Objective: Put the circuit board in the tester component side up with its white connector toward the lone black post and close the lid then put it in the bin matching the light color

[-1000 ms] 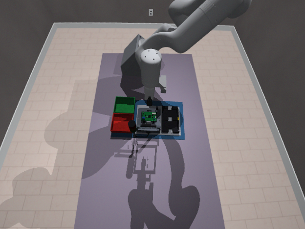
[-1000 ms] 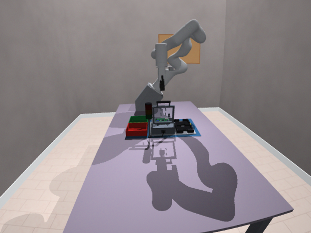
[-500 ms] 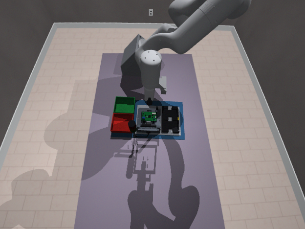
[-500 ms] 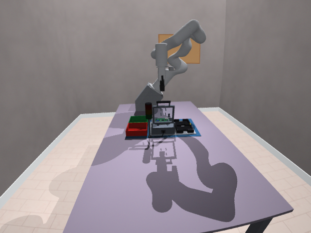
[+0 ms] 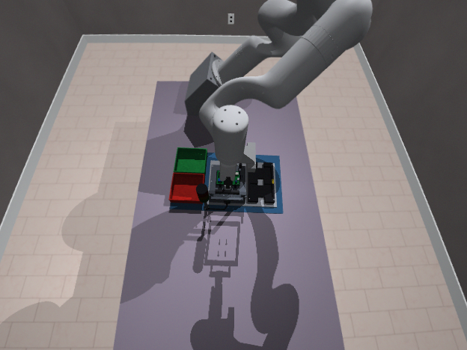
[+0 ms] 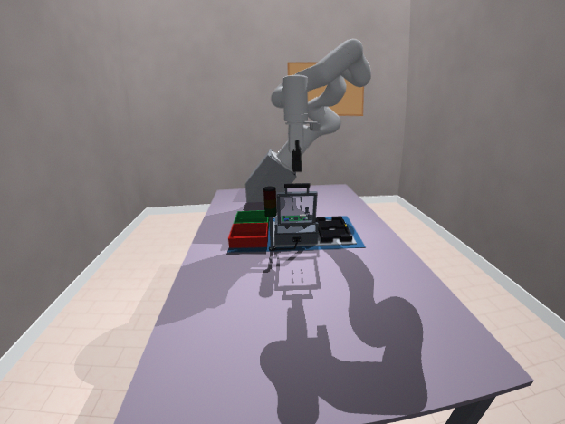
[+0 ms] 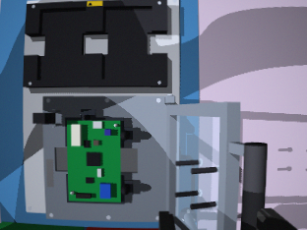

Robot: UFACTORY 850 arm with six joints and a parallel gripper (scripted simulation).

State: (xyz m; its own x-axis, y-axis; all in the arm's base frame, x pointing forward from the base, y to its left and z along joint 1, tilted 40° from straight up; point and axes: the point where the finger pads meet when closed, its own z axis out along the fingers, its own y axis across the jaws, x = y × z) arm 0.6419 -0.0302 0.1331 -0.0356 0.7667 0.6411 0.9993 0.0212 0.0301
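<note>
From the top, I am hanging my gripper (image 5: 227, 182) (image 6: 296, 169) (image 7: 219, 220) in line with the grey tester (image 5: 212, 188) (image 6: 295, 235) (image 7: 153, 187), fingers standing about half open and gripping nothing. The green circuit board (image 5: 236, 179) (image 6: 294, 217) (image 7: 93, 159) is showing in glimpses around them. At three o'clock from the tester, the black, notched tray (image 5: 254, 188) (image 6: 337, 235) (image 7: 123, 44) is lying on a smooth blue mat (image 5: 279, 176) (image 6: 358, 239) (image 7: 10, 98). At ten o'clock the boxy green bin (image 5: 191, 148) (image 6: 252, 212) is showing a bare floor; at nine, the red bin (image 5: 171, 188) (image 6: 248, 241) is too.

From the exterior, my fingers are hovering above the raised lid (image 6: 315, 207) (image 7: 231, 162), a grey frame around a clear pane. The board is showing through it. At eleven o'clock from the tester, the cylindrical signal light (image 5: 202, 191) (image 6: 269, 200) is looking dull, its bands dark red and green.

From the wrist, the board is lying in the tester, component side up, its blocky white connector (image 7: 76, 135) sitting toward eleven o'clock. Small pale dots are showing near its one and seven o'clock corners. Black rods are sticking out of the lid's pane at three o'clock, and the tray is holding no board in its visible part.
</note>
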